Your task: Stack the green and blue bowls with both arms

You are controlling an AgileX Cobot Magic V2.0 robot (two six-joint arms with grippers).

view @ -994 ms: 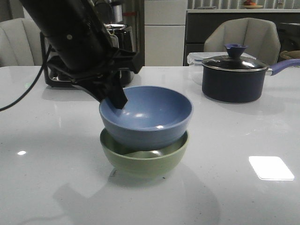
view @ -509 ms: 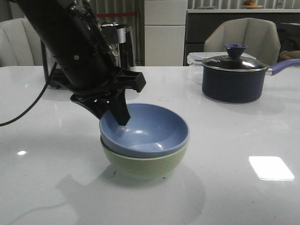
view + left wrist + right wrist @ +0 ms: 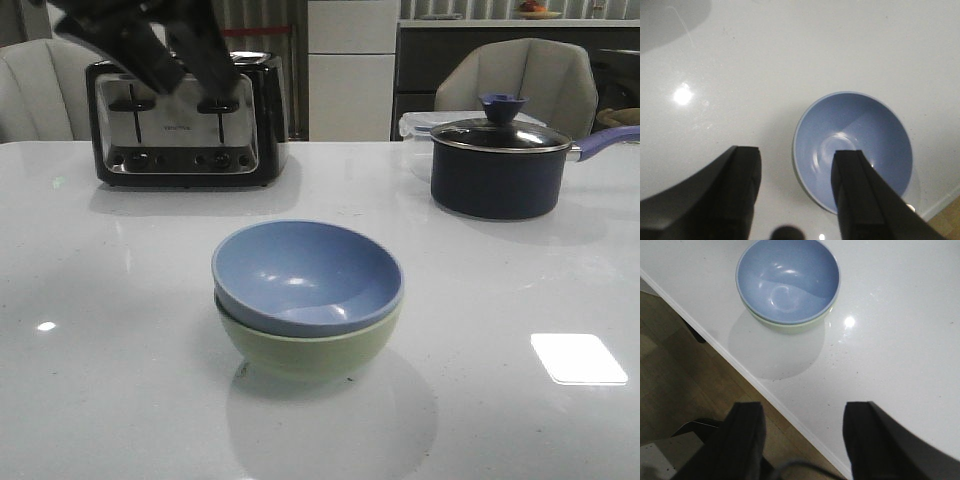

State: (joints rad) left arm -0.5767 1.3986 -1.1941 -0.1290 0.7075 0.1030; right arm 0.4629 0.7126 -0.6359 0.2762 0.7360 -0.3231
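I am seeing the blue bowl [image 3: 306, 276] sitting nested inside the green bowl [image 3: 310, 346] on the white bench [image 3: 520, 300]. My left fingers [image 3: 742, 192] are hanging released above it, holding nothing. My right fingers [image 3: 747, 440] are also spread apart and holding nothing.

Green bowl [image 3: 305, 350] interior hidden under blue bowl [image 3: 305, 275]; left gripper [image 3: 165, 45] blurred, cut off above worktop's far-left corner.

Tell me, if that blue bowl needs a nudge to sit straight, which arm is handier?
Probably left. The left gripper hangs open right over the blue bowl, which sits slightly tilted in the green bowl. The right gripper is open too, but back past the table edge.
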